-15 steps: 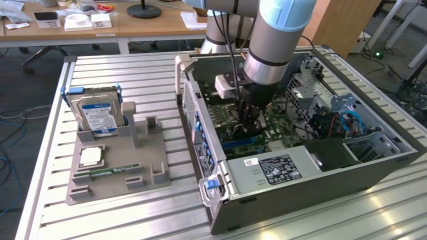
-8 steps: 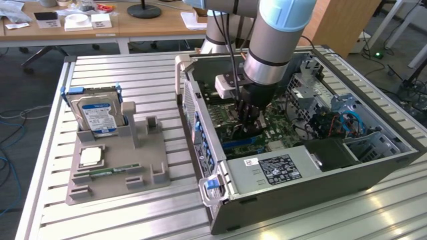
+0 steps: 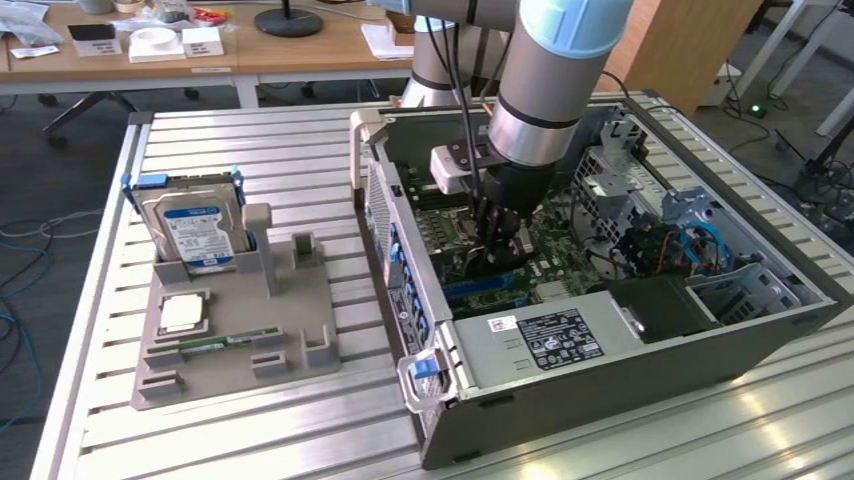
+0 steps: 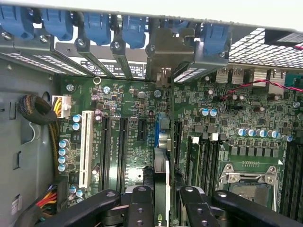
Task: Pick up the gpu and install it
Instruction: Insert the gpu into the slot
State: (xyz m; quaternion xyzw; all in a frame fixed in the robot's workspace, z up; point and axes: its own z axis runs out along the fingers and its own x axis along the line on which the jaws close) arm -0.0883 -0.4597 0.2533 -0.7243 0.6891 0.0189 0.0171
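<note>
My gripper (image 3: 497,238) reaches down into the open computer case (image 3: 400,250), over the motherboard (image 3: 447,215). In the wrist view the gpu (image 4: 161,163) is seen edge-on, a thin card standing between the two black fingers (image 4: 141,203), with the gripper (image 4: 162,201) shut on it. The card stands in line with a blue expansion slot (image 4: 157,135) on the green board. Its metal bracket end (image 4: 163,52) sits at the case's rear wall among the blue slot clips. Whether the card's lower edge is seated in the slot is hidden.
On the grey holder tray (image 3: 287,340) at the exterior view's left stand a silver hard drive (image 3: 194,230), a processor chip (image 3: 183,313) and a memory stick (image 3: 214,343). Beside the card are black slots (image 4: 122,151), a white slot (image 4: 86,146) and the processor socket (image 4: 246,182).
</note>
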